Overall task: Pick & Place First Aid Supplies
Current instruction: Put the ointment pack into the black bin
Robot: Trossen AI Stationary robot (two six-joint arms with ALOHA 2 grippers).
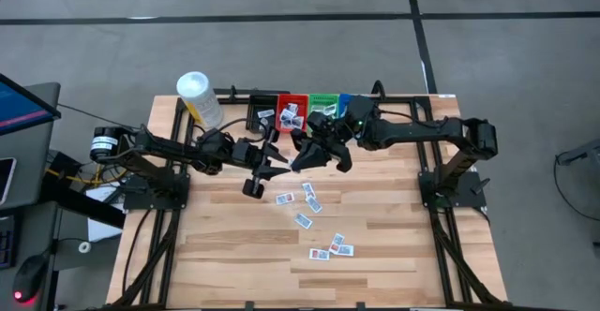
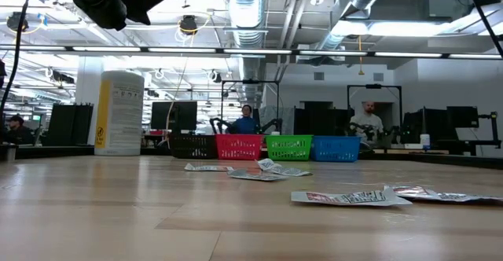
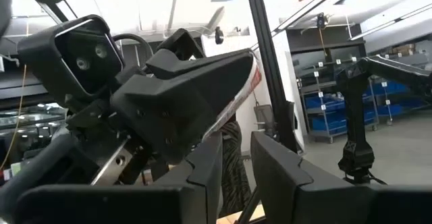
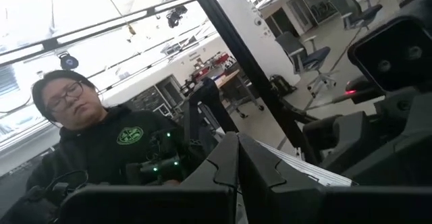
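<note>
On the far left of the wooden surface (image 1: 234, 255) a white-capped yellow bottle (image 1: 199, 97) stands beside the black bin (image 1: 255, 114), first of 4 bins along the far edge; in the low view the bottle rises tall at the left. The left gripper (image 1: 272, 158) is raised over the middle, pointing right. In the left wrist view its 2 fingers (image 3: 202, 177) stand slightly parted with nothing between them, so its jaws are released. Facing it, tip to tip, the right gripper (image 1: 302, 157) hangs just to the right. Its jaws are clenched on a first aid packet (image 3: 237, 96), a thin white sheet with red print that shows along the finger edge in the left wrist view and pokes out in the right wrist view. Behind them the red bin (image 1: 290, 112) holds several packets; the green bin (image 1: 323, 102) and blue bin (image 1: 344, 100) follow to the right. Loose packets (image 1: 307, 201) lie scattered on the surface from the middle toward the near right, 1 cluster (image 1: 333, 247) nearest. A person in a dark sweatshirt (image 4: 121, 143) shows beyond the surface.
</note>
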